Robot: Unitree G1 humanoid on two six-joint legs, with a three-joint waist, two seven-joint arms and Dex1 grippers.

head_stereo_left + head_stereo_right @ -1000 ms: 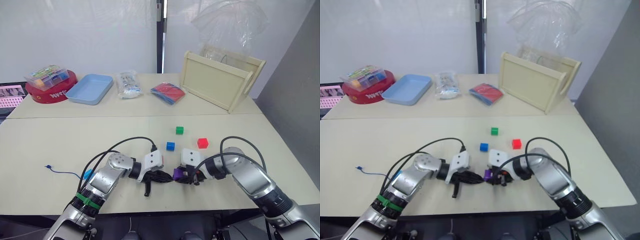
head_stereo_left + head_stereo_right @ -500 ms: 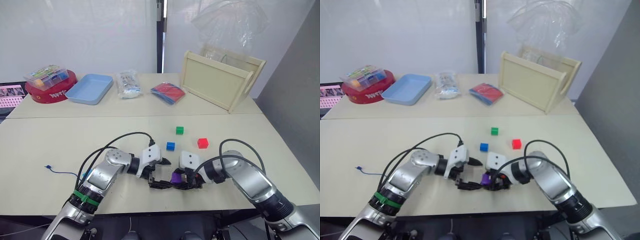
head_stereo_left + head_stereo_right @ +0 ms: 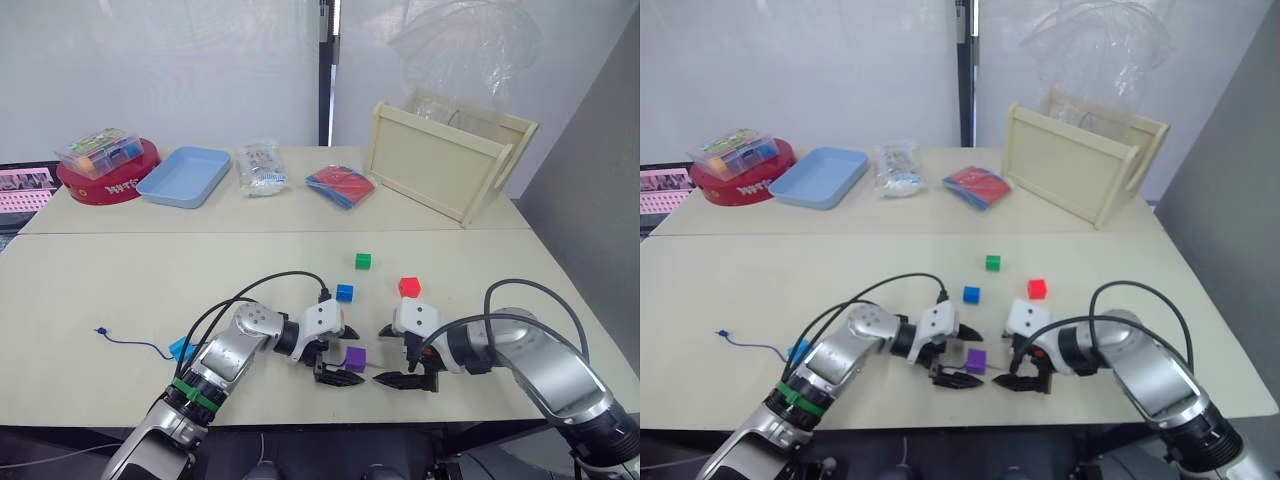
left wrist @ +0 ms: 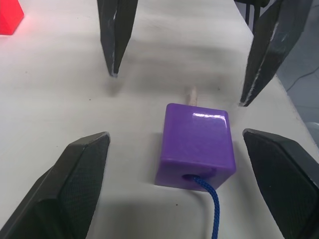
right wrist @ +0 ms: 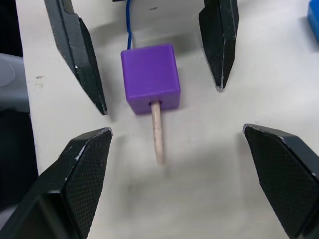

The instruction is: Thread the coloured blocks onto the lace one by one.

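Facing each other, left claw [image 3: 334, 356] and right claw [image 3: 398, 357] gape empty around the threaded purple block [image 3: 355, 359].

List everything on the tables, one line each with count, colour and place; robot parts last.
purple block: 1, purple, near edge between the grippers, on the lace
lace: 1, dark blue, running left from the purple block; pale tip sticks out of the block
cyan block: 1, light blue, beside the left forearm
blue block: 1, blue, mid table
green block: 1, green, beyond the blue block
red block: 1, red, right of the blue block
tray: 1, light blue, far table
clear box: 1, multicoloured pieces, on a red tin
wooden crate: 1, pale, far right
left gripper: black fingers, open
right gripper: black fingers, open
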